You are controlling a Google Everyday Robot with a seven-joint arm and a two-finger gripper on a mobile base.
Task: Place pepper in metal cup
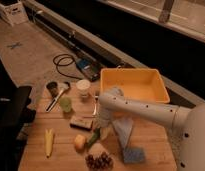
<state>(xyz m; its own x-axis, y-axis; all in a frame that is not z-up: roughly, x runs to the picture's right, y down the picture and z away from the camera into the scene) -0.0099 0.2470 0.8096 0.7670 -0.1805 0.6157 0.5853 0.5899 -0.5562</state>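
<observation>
Currently the gripper [100, 129] sits low over the upper end of the slender dark-green pepper [92, 138], which lies on the wooden table [41, 122] just beside the round orange fruit [79, 142]. It's still partly open, and closing. Suggest gripping mid-length, lifting clear, tipping it end-down into the dull grey metal cup [52, 88], and avoiding the translucent green cup [65, 104].
</observation>
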